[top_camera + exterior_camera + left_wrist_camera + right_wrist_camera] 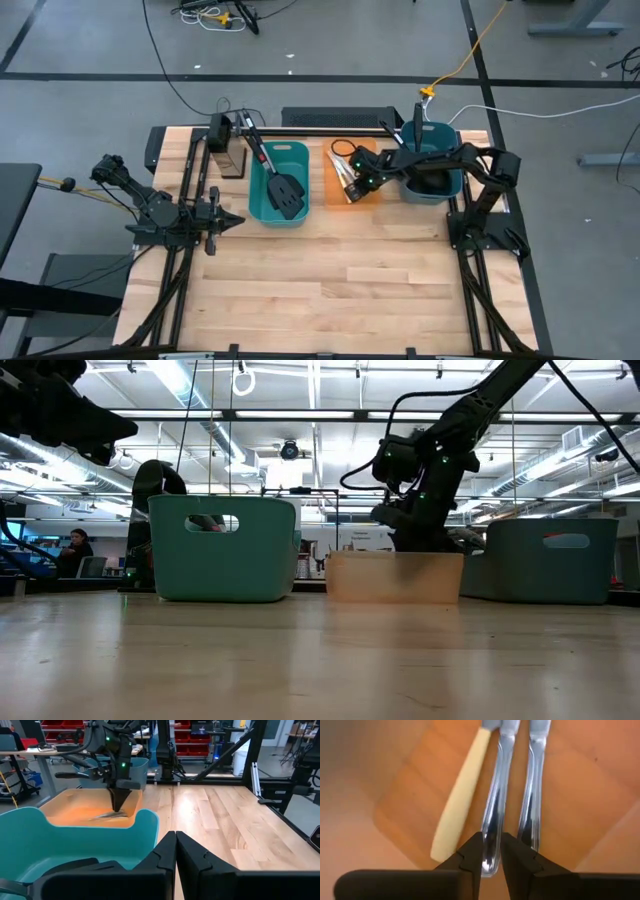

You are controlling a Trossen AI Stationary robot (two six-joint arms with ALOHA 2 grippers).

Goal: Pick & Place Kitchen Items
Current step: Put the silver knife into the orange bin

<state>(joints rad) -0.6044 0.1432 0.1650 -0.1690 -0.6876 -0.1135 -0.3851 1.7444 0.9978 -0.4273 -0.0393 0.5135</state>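
Silver table knives [502, 795], two side by side, lie inside orange bin [343, 190] beside cream-handled piece [457, 800]. Right gripper [490, 851] reaches down into orange bin, fingers slightly parted, straddling one knife's handle end; firm grasp cannot be told. Two black slotted spatulas [285, 190] rest in teal bin [300, 152]. Left gripper [176, 851] clenched, holding nothing, near teal bin's edge above wooden table [330, 290].

My overhead camera looks straight down on the whole table [340, 290], bins along the frame's upper middle. My low camera sits at tabletop height, facing the room. My left wrist camera looks across the table toward the orange bin [90, 812]; my right wrist camera peers closely into that same bin [580, 795].
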